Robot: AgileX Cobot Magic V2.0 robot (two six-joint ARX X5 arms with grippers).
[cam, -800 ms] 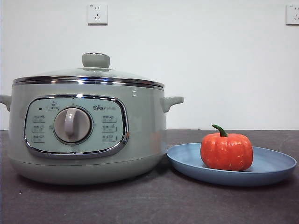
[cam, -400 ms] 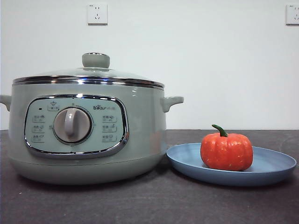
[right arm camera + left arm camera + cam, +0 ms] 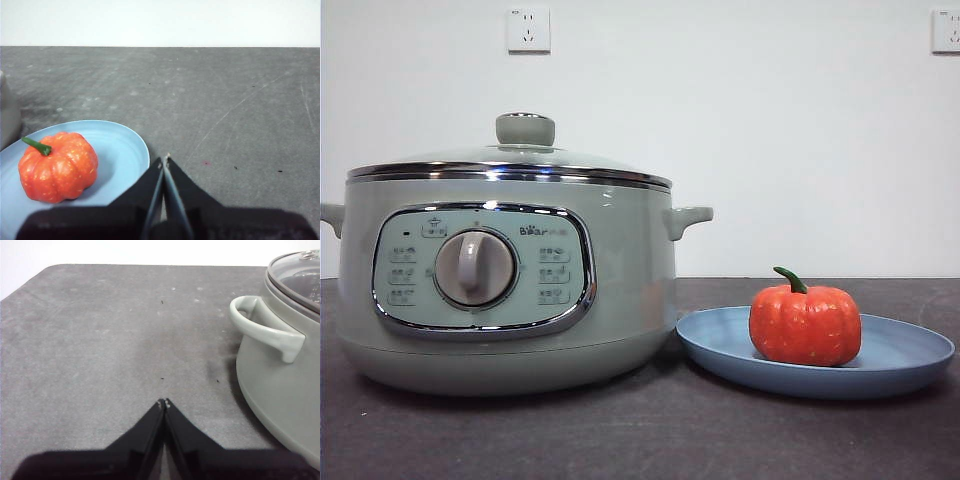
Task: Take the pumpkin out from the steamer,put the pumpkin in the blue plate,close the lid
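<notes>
Left gripper (image 3: 164, 402): jaws pressed together tip to tip, nothing held, parked low over bare table (image 3: 100, 340) beside the steamer (image 3: 280, 390), clear of its side handle (image 3: 265, 327). Right gripper (image 3: 165, 159): jaws likewise closed to a point and empty, sitting just beside the rim of the blue plate (image 3: 125, 145), not touching it.

Pumpkin (image 3: 805, 323) found resting on the blue plate (image 3: 910, 355), upright, stem (image 3: 790, 279) curving upward, placed toward the steamer side of the plate. Plate standing just beside the steamer (image 3: 505, 270) on the dark table (image 3: 640, 440). Lid (image 3: 510, 165) seated level on the pot, chrome band flush all round, knob (image 3: 525, 129) on top. Neither arm visible in the front view.

Judged status: all three steps appear complete; no further handling apparently required.

Handling assessment, should a correction be needed. Pumpkin: judged light and firm, with a ribbed, slightly glossy skin liable to slip; best taken across the widest part of the body with jaws set into opposite grooves, not by the thin stem. Lid: clear dome, seemingly glass, so judged heavier and breakable; only practical hold is the knob, gripped squarely and lifted straight to avoid scraping the rim. Plate: shallow and probably light, prone to sliding if nudged by the right gripper.
</notes>
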